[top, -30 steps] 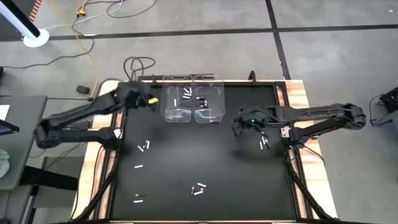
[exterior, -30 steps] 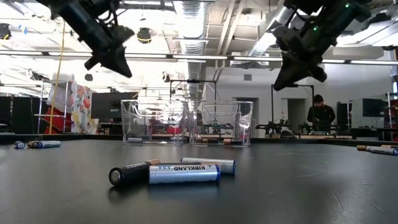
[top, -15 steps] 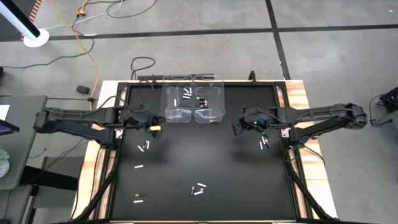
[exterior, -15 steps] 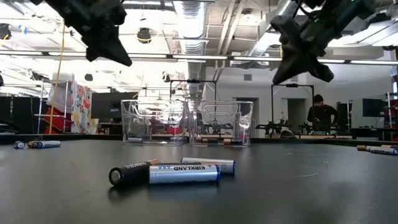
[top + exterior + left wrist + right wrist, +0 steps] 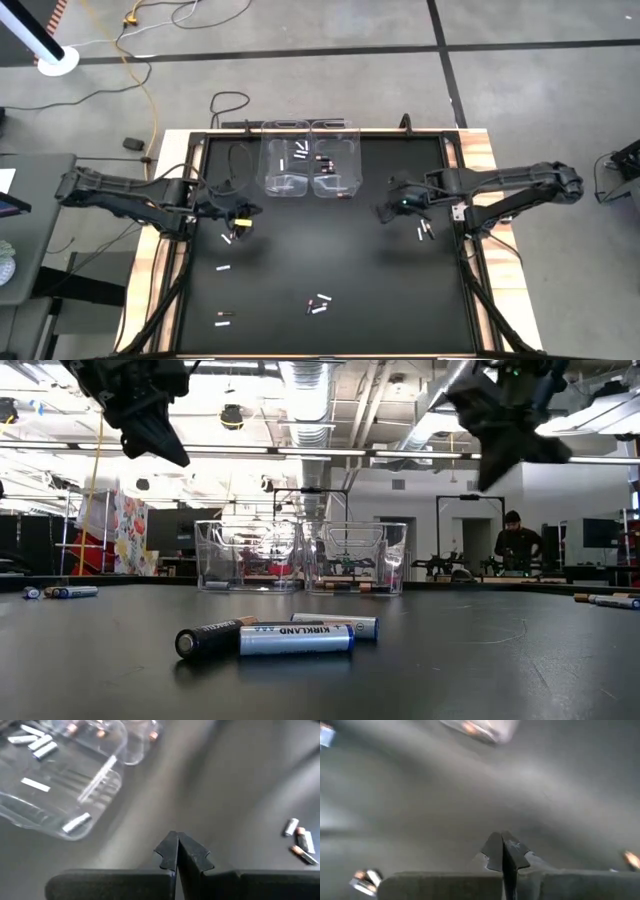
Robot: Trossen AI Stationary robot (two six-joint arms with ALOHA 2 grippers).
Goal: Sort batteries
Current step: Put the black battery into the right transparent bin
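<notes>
Overall, the scene was seen from above as a black table [image 5: 330,270] with two dark arms reaching in from the sides. At the left of the frame, the left gripper [image 5: 240,217] was held above the table, just beside a pair of batteries [image 5: 229,237] lying slightly below it in the picture. Its fingers [image 5: 170,851] were pressed together, and nothing was pinched between them, as was shown in the left wrist view. Further down at the left, one battery [image 5: 223,268] and two more at the lower left [image 5: 223,318] were scattered on the black surface.

Near the upper middle of the frame, two clear bins [image 5: 309,160] were placed side by side, touching each other. Some batteries were seen inside the left bin [image 5: 300,151], and others inside the right bin [image 5: 326,162]. In the low view, a small group of batteries [image 5: 276,636] was lying in the foreground, in front of the bins [image 5: 302,557]; the same group was seen at the lower middle of the high view.

At the right of the frame, the right gripper [image 5: 385,210] was held above the table, to the right of the bins. Its fingers [image 5: 495,851] were also pressed together and empty. A few batteries [image 5: 425,231] were lying near it, slightly lower and more to the right. In the low view, a person [image 5: 517,543] was seen far behind the table at the right.
</notes>
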